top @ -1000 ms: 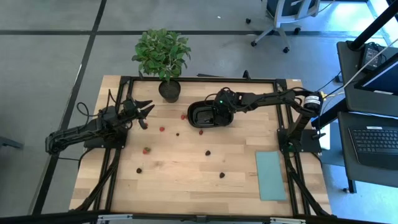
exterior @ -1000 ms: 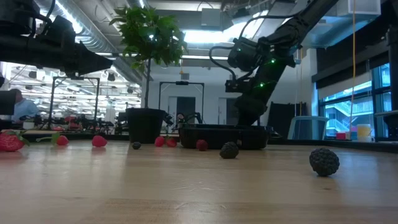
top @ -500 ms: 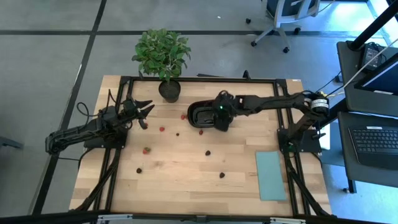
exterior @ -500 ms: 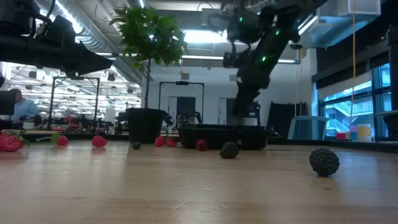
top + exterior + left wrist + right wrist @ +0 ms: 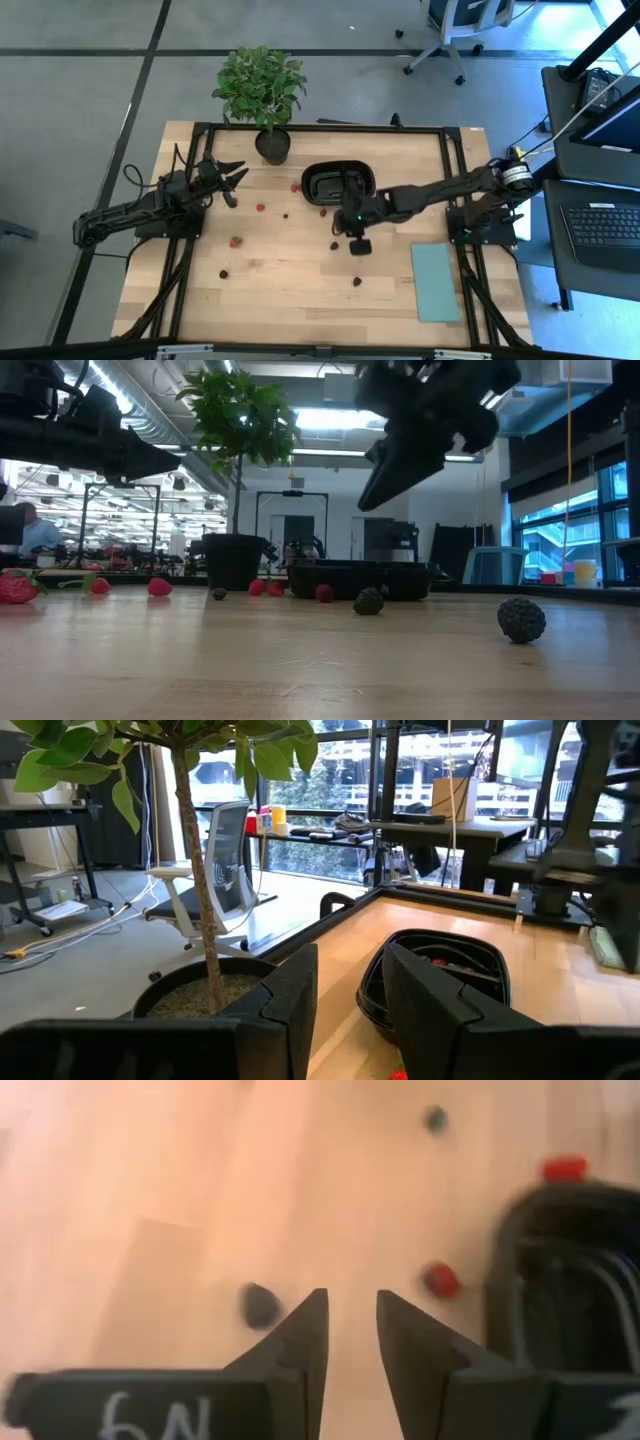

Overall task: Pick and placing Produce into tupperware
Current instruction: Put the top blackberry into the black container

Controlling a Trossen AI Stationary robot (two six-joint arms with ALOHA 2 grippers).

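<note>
The left gripper [image 5: 234,183] waits beside the plant pot [image 5: 272,147], fingers slightly apart and empty. Loose produce [image 5: 260,208] dots the table between the arms. The right gripper [image 5: 357,243] hangs with a narrow gap between its fingers, holding nothing; a dark berry [image 5: 259,1304] lies just beside its fingertips, the tupperware [image 5: 338,184] behind it. That narrow gap could nudge the round berry and send it rolling off.
</note>
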